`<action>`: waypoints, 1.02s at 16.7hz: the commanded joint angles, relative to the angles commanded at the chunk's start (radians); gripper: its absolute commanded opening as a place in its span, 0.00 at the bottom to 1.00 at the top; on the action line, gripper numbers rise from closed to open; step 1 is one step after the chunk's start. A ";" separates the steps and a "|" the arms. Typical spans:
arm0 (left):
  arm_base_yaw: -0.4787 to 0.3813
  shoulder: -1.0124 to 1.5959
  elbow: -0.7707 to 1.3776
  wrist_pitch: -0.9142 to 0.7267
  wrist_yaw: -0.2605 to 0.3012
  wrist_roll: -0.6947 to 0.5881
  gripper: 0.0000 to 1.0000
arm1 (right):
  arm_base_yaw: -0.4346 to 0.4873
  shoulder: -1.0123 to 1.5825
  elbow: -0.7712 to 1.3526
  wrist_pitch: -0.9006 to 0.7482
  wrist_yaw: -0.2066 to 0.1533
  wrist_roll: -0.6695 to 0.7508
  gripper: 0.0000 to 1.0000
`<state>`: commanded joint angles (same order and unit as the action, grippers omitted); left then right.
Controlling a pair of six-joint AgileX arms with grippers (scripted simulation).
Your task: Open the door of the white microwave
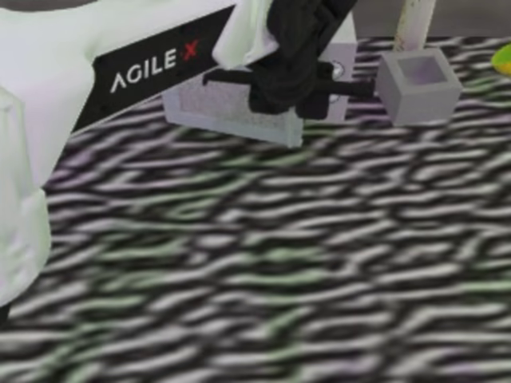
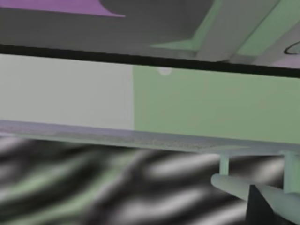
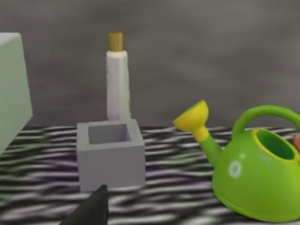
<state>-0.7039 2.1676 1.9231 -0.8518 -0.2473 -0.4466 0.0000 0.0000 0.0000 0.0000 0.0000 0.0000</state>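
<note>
Door swung ajar, left gripper over it, grey cube beside

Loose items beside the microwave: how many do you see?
3: a grey open cube just right of the white microwave, a white bottle behind it, a green watering can further right. Others may be hidden.

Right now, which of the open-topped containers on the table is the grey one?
The small grey open cube, square and handleless, in front of the white bottle. The other open container is the bright green watering can, with spout and handle.

one microwave, one cube, one bottle
</note>
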 joint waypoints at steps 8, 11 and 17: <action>0.005 -0.044 -0.071 0.037 0.022 0.045 0.00 | 0.000 0.000 0.000 0.000 0.000 0.000 1.00; 0.005 -0.044 -0.071 0.037 0.022 0.045 0.00 | 0.000 0.000 0.000 0.000 0.000 0.000 1.00; 0.005 -0.044 -0.071 0.037 0.022 0.045 0.00 | 0.000 0.000 0.000 0.000 0.000 0.000 1.00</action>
<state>-0.6992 2.1232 1.8523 -0.8148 -0.2251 -0.4016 0.0000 0.0000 0.0000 0.0000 0.0000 0.0000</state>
